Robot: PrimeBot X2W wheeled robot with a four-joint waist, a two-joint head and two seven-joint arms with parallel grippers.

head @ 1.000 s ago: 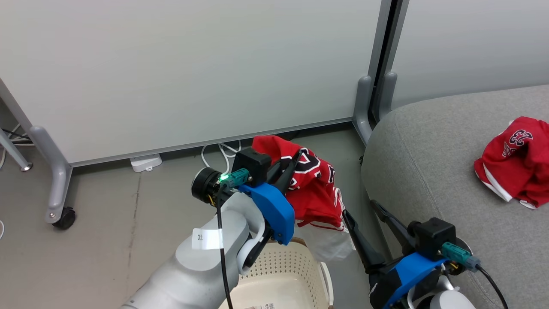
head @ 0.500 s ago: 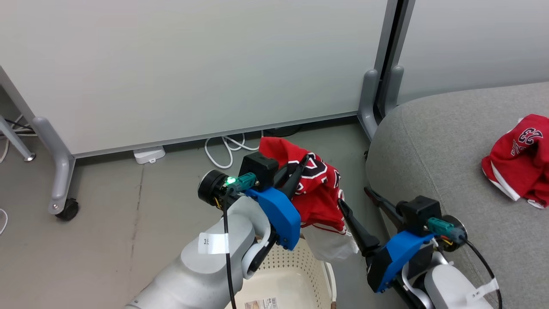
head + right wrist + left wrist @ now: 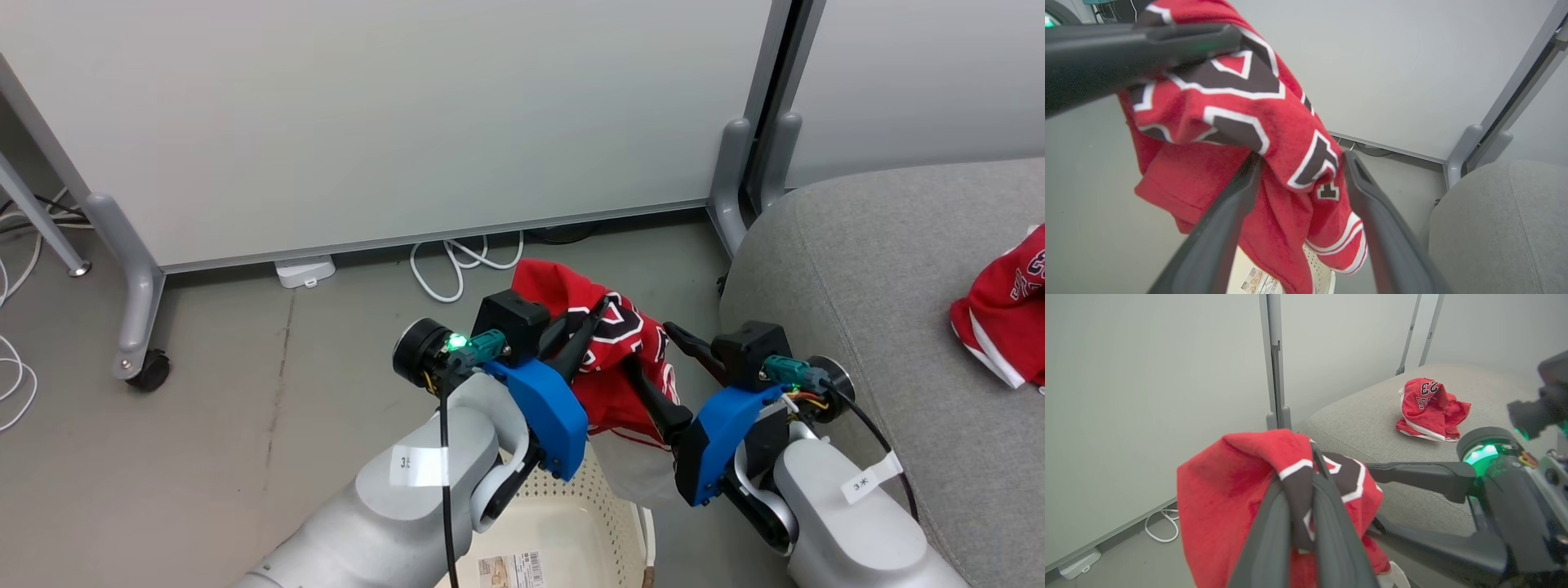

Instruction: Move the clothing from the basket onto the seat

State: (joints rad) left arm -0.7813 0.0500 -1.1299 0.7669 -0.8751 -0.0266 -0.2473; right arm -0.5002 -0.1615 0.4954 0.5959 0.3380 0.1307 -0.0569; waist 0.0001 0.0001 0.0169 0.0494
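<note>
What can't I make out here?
Inside of the basket: head view, cut by the bottom edge, hidden behind the left forearm and held jersey.
Second jersey on the sofa: head view, cut by the right edge.
Numerals on the held jersey: folded, partly under the left gripper.

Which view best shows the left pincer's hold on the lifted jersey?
Left wrist view: close up, the left pincer is shut on a fold of the lifted jersey. In the head view that pincer partly hides it. The right wrist view shows its numerals and hem between the open right pincer's fingers.
</note>
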